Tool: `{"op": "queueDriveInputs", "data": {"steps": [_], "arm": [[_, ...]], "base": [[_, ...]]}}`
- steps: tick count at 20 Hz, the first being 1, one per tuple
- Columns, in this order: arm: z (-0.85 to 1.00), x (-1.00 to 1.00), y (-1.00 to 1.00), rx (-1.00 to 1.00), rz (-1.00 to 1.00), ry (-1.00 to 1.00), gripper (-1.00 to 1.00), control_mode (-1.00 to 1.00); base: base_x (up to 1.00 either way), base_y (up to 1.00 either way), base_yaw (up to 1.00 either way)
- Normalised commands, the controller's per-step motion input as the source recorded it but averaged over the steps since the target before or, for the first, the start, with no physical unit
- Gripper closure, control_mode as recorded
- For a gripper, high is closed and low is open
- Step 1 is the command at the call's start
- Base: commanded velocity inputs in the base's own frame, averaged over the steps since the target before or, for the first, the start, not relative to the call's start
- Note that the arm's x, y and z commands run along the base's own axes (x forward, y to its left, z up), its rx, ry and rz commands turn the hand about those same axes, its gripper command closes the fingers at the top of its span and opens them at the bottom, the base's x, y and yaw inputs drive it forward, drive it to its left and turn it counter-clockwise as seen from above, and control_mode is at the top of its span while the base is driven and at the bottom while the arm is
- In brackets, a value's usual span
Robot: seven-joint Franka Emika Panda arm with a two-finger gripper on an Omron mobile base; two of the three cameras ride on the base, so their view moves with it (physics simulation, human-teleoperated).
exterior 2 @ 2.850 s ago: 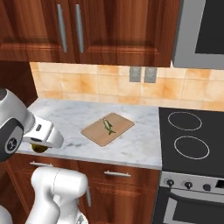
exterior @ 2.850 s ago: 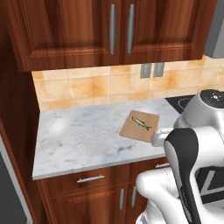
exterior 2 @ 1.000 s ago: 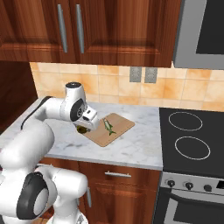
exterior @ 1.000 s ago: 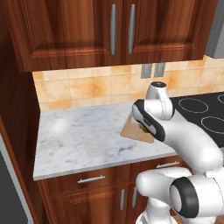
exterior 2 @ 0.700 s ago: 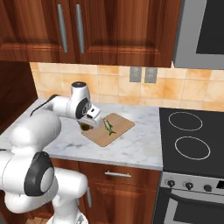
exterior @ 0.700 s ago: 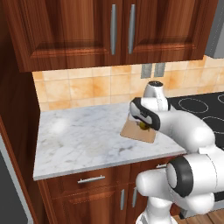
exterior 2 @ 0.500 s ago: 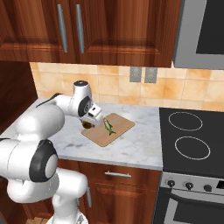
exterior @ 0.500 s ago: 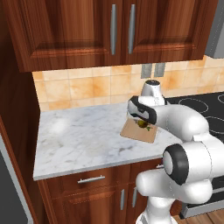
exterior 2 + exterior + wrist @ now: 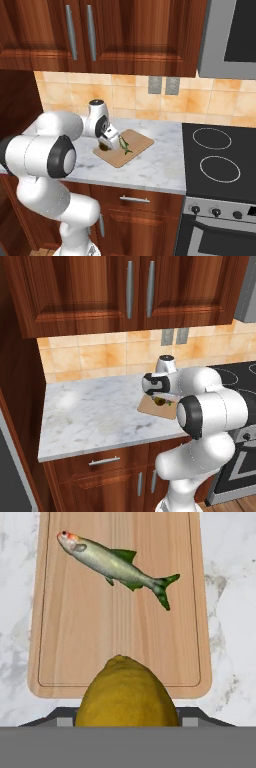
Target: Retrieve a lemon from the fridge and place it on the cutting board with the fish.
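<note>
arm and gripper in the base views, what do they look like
The arm is glossy white, built of fat rounded segments with dark grey to black round caps at the joints. It narrows to a small white wrist carrying the gripper, which has a white body and small dark fingers. No cables are visible, but the base has small dark markings.

Both base views look forward and down from behind the arm, one from its left, one from its right; they share the marble bench (image 9: 95, 416) and cutting board (image 9: 131, 147). The hand view looks straight down at the board from close above, fish (image 9: 112, 562) at top.
</note>
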Motion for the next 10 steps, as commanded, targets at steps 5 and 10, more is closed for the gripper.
{"op": "queueDriveInputs", "data": {"steps": [5, 10], "arm": [[-0.27, 0.32, -0.27, 0.0, -0.08, 0.0, 1.0, -1.0], [-0.18, 0.35, -0.2, 0.0, -0.04, 0.0, 1.0, -1.0]], "base": [[0.0, 0.0, 0.0], [0.0, 0.0, 0.0]]}}
